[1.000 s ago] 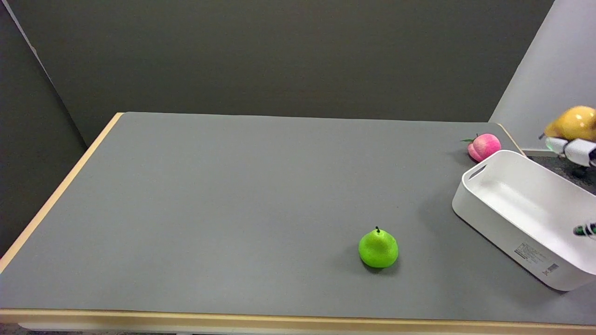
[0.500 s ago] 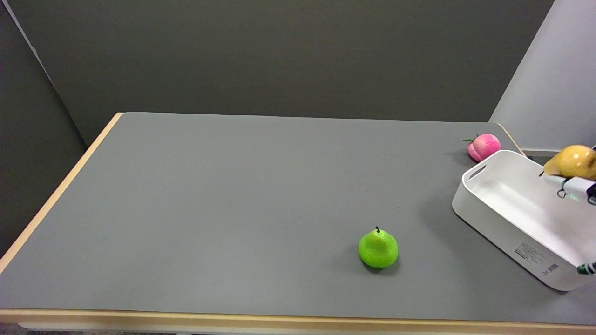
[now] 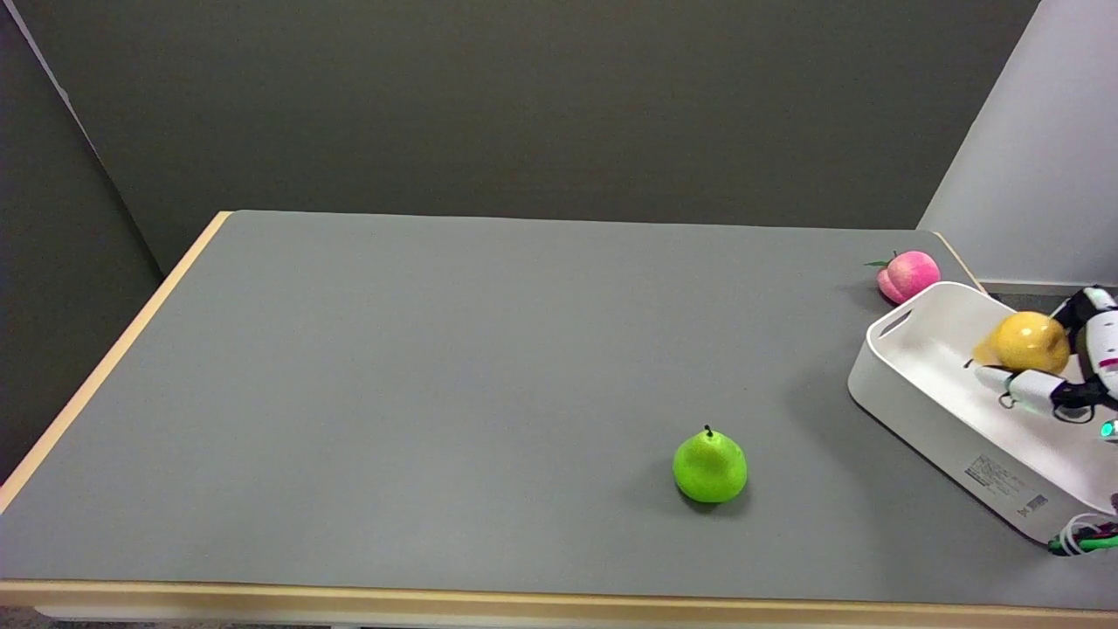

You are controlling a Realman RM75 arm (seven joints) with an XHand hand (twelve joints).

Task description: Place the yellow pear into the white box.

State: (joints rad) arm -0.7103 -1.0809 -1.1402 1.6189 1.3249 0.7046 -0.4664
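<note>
I hold the smooth yellow plastic pear (image 3: 1028, 342) in my right hand (image 3: 1070, 371), its fingers (image 3: 1017, 385) wrapped under and behind the fruit, above the open white plastic box (image 3: 926, 411) at the desk's right edge. As I judge it, the carry is done; lowering and letting go remain. A pink peach (image 3: 908, 275) sits near the far right corner, a green pear (image 3: 710, 466) toward the near edge. The grey desk (image 3: 437, 393), trimmed in pale wood, stands before dark walls.
</note>
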